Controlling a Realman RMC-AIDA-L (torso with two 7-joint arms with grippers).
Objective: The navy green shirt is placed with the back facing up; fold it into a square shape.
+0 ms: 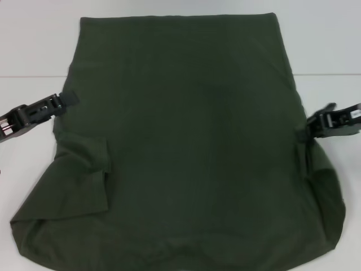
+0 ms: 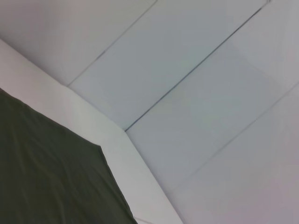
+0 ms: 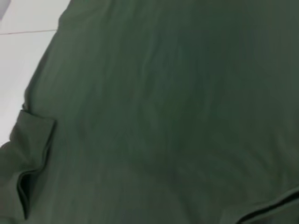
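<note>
The navy green shirt (image 1: 186,141) lies spread over the white table (image 1: 34,51), with its straight hem at the far side. Its left sleeve (image 1: 84,164) is folded in onto the body. My left gripper (image 1: 69,100) is at the shirt's left edge, open. My right gripper (image 1: 307,134) is at the shirt's right edge, shut on gathered fabric there. The shirt fills the right wrist view (image 3: 163,107), with a sleeve fold (image 3: 30,154). One corner of the shirt shows in the left wrist view (image 2: 46,172).
Bare white table lies on both sides of the shirt and beyond its far hem. The table's edge (image 2: 117,140) and the panelled wall (image 2: 210,93) beyond it show in the left wrist view. The shirt's near part bulges and reaches the near edge of the head view.
</note>
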